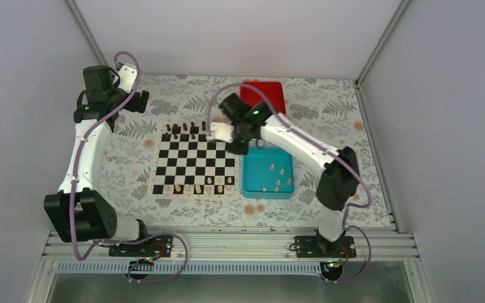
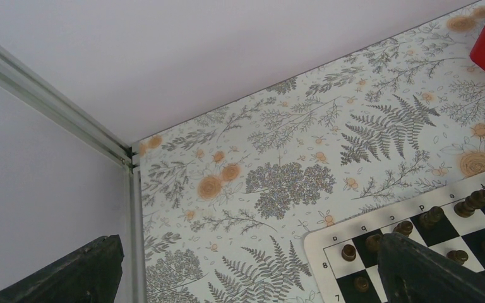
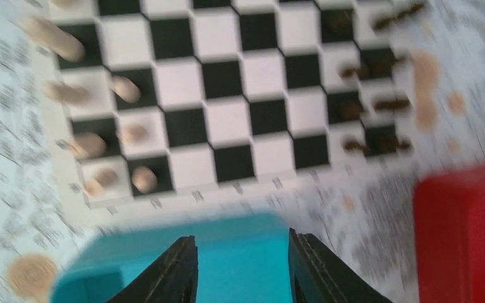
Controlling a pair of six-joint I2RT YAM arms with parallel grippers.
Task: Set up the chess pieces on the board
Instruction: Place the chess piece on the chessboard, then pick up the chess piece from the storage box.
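Note:
The board (image 1: 196, 161) lies mid-table; its corner shows in the left wrist view (image 2: 328, 243) and it fills the blurred right wrist view (image 3: 227, 107). Several cream chess pieces (image 1: 197, 187) stand along its near rows, also in the right wrist view (image 3: 125, 88). More cream pieces (image 1: 278, 183) lie in the teal tray (image 1: 247, 188). Dark brown chessmen (image 1: 186, 130) stand on the far rows. My right gripper (image 3: 240, 265) is open and empty above the tray's far-left corner, by the board's right edge (image 1: 239, 146). My left gripper (image 2: 246, 278) is open and empty, raised beyond the board's far-left corner.
A red box (image 1: 263, 95) stands behind the teal tray and shows in the right wrist view (image 3: 467, 233). The floral mat (image 1: 328, 120) covers the table. White walls and metal frame posts (image 2: 57, 107) enclose the back and sides.

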